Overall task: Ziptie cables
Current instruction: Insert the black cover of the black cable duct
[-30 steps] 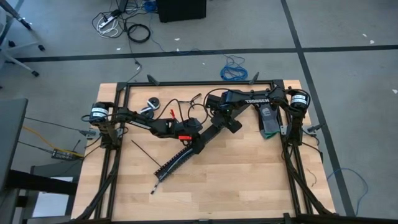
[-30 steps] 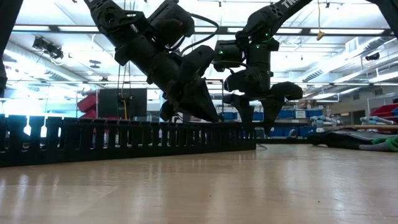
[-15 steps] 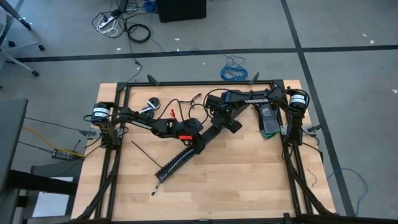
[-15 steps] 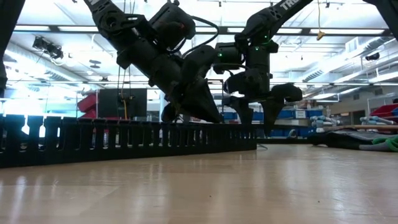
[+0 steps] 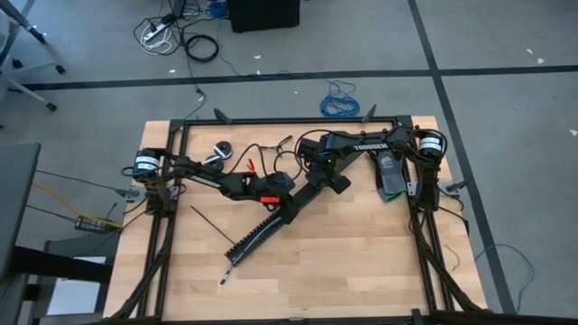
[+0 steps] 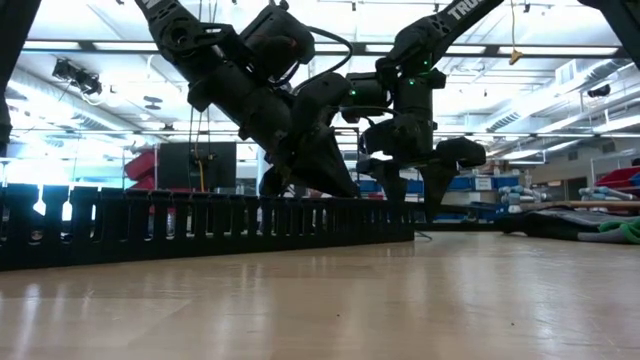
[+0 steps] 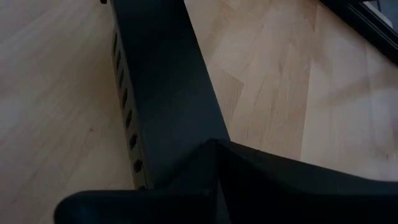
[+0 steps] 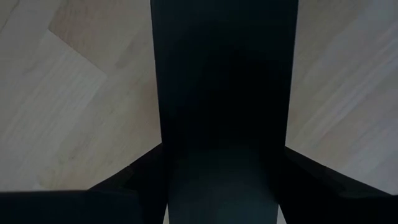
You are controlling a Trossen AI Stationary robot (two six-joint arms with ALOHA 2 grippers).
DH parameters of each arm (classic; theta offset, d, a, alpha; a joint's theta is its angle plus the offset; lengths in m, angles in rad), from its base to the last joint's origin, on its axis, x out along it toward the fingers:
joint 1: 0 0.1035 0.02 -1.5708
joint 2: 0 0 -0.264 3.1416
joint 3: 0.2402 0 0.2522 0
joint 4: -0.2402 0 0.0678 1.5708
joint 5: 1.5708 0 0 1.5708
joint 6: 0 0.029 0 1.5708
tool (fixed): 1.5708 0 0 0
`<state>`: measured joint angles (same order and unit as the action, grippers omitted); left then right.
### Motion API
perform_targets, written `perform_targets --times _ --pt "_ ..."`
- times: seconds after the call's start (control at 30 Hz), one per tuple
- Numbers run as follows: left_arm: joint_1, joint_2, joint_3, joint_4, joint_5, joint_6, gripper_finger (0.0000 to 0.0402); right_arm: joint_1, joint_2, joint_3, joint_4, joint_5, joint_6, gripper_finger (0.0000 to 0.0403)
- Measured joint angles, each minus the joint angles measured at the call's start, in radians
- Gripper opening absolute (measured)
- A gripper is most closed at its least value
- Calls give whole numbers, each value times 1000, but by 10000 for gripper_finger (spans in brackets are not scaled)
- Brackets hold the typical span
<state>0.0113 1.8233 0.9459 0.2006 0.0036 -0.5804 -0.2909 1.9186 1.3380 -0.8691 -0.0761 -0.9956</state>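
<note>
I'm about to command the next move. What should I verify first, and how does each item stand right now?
1. Left gripper shut, low over the black perforated strip: ok.
2. Left gripper actually pinching the strip: no, its wrist view shows only the strip close beneath it.
3. Right gripper placed at the strip's end nearest the arms: ok.
4. Right gripper's hold on the strip: cannot tell.
5. A ziptie within reach: ok, one lies loose on the table left of the strip.
6. Cable bundle located: ok, black cables show curled by the arms in the high view.
</note>
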Motion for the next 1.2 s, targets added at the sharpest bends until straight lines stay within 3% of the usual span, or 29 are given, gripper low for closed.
perform_targets --times 0.37,0.6,0.93,1.03,1.2 --pt "0 0 0 2 1 -12 0 5 5 -1 22 2 10 264" --pt "0 0 0 1 9 -27 0 11 -43 -1 8 30 11 263" --pt "10 1 -2 16 33 -49 0 64 -115 -1 -7 -31 292 263" --pt "18 2 -2 27 49 -55 0 85 -107 -1 -15 -89 278 261" --pt "19 3 -3 43 65 -64 0 117 -105 -1 47 -80 190 259"
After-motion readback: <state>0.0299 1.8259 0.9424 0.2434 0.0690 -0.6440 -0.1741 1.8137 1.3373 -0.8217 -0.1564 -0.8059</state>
